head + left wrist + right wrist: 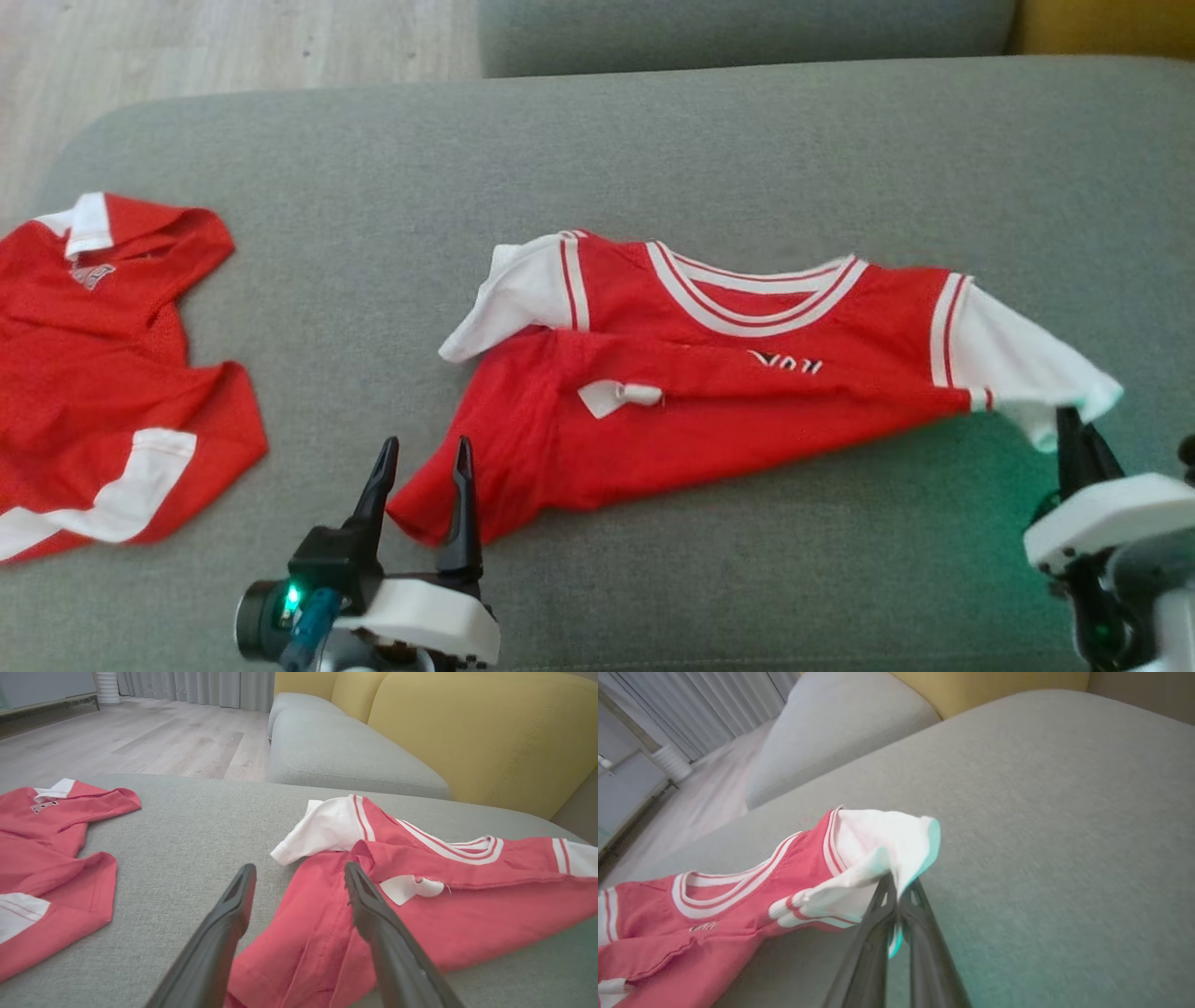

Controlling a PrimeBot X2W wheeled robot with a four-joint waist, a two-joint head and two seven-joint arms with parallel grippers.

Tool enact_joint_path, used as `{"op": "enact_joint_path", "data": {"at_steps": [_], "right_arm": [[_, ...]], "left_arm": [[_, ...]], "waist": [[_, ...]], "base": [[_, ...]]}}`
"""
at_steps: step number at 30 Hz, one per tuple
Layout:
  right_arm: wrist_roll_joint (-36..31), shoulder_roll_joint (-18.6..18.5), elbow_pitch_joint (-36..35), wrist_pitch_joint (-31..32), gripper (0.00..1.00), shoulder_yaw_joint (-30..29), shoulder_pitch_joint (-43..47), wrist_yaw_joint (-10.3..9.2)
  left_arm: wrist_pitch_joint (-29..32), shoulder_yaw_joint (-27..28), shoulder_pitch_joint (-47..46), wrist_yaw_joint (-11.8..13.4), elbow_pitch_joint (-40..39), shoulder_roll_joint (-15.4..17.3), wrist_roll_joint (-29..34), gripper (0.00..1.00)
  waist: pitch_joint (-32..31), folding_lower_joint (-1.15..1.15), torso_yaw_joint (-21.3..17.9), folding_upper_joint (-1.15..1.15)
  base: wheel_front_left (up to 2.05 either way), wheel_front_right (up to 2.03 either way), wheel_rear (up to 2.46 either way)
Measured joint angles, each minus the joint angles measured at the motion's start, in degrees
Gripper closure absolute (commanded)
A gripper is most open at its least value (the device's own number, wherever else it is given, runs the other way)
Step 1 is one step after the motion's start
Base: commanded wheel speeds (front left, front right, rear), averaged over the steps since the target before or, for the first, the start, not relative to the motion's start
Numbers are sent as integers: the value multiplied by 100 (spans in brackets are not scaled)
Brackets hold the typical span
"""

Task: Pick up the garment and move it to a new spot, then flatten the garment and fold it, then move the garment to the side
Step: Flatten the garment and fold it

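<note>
- You get soft, even daylight across the grey seat cushion [653, 140]; shadows under the red jersey [709, 411] are faint.
- A green glow spills onto the cushion beside the right gripper [1067, 420] and tints the jersey's white sleeve [878, 844] teal.
- Your right wrist view is smeared and blurred, the near fingers most of all.
- In your left wrist view the dark fingers [219, 942] close to the lens look soft, and the edges bow.

Lettering [786, 362] on the garment [653, 439] is illegibly small.
</note>
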Motion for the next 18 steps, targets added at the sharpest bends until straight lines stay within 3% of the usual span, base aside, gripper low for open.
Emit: {"op": "enact_joint_path", "data": {"at_steps": [2, 4, 5, 10, 18], "right_arm": [[-120, 5, 11, 170, 94, -111, 37, 0], [-335, 7, 65, 288, 39, -194, 44, 0], [-419, 8, 112, 335, 0, -237, 44, 0], [-1180, 18, 92, 348, 0, -509, 95, 0], [-1639, 19, -591, 198, 0, -781, 253, 0]], "left_arm": [[0, 0, -2, -2, 2, 0, 0, 0], [0, -1, -3, -3, 5, 0, 0, 0], [0, -2, -3, -4, 9, 0, 0, 0], [0, -3, -5, -9, 40, 0, 0, 0], [0, 16, 16, -53, 73, 0, 0, 0]], "waist": [[30, 0, -33, 0], [47, 0, -58, 0], [49, 0, -64, 0], [13, 0, -50, 0], [-195, 0, -6, 0]], "base": [[0, 0, 0], [0, 0, 0], [0, 0, 0], [0, 0, 0], [0, 0, 0]]}}
